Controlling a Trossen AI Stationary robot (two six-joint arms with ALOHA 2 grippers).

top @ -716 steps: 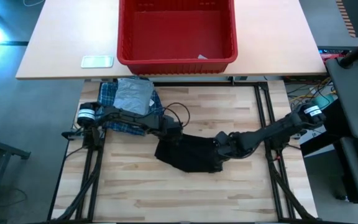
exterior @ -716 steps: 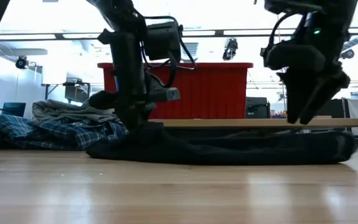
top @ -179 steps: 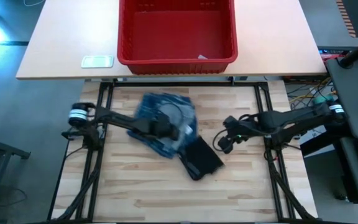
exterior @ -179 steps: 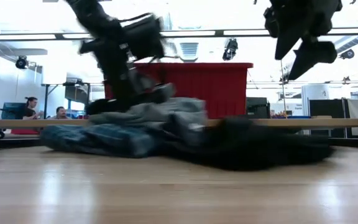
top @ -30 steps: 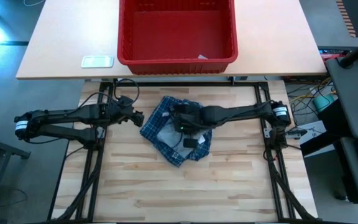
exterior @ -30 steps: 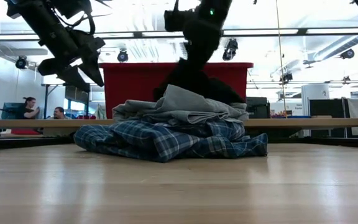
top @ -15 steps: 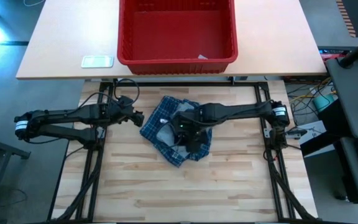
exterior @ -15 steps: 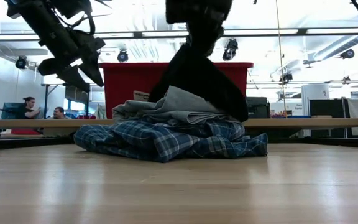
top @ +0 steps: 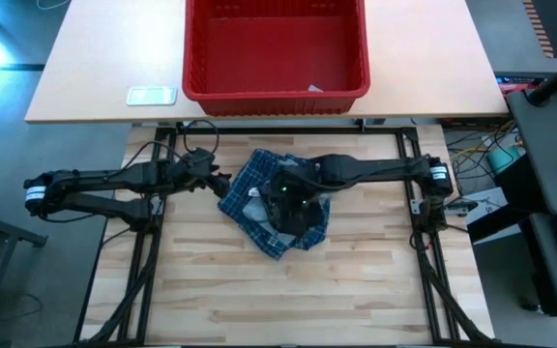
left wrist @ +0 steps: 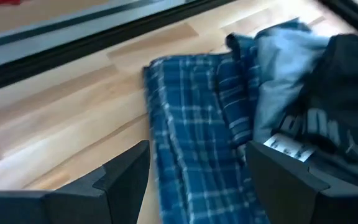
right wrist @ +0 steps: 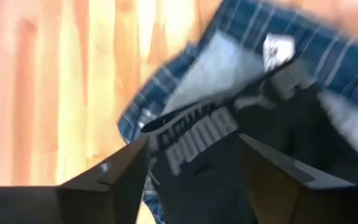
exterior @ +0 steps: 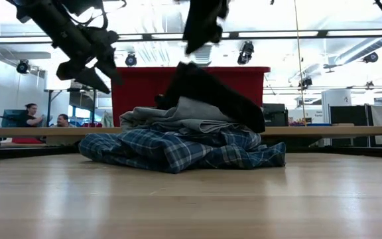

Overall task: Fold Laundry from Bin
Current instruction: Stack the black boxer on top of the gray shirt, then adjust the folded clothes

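Right hand (exterior: 201,33) parted above folded black garment (exterior: 211,93), plaid shirt (exterior: 178,149)

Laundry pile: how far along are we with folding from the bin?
Done: the red bin looks empty; plaid shirt, grey T-shirt and black garment are stacked on the table. In hand: nothing; right gripper open above the pile, left gripper open beside it. Left: possibly tidying.
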